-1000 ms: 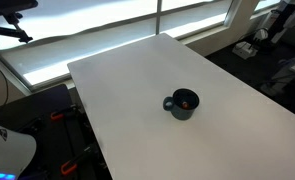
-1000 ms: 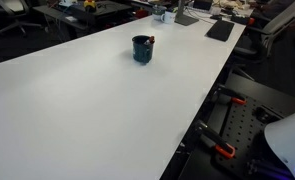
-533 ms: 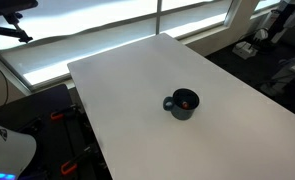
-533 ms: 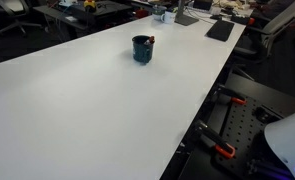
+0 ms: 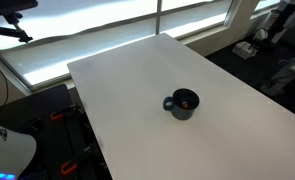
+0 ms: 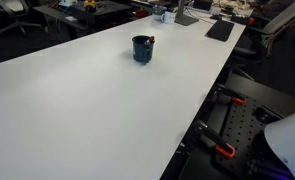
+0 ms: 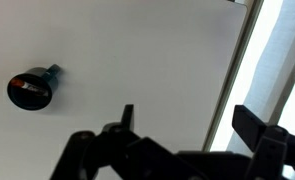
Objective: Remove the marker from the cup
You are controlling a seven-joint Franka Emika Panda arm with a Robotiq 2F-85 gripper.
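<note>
Nothing moved: marker (image 5: 189, 99) still in cup (image 5: 182, 108); gripper (image 7: 184, 120) spread wide, well apart.

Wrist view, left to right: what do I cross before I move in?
The cup, with the marker inside it, so it has no place of its own → the open gripper, fingers spread wide over the bare table.

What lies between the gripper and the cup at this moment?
Only bare white table. The wrist view shows nothing standing on the stretch between the open gripper and the cup.
</note>
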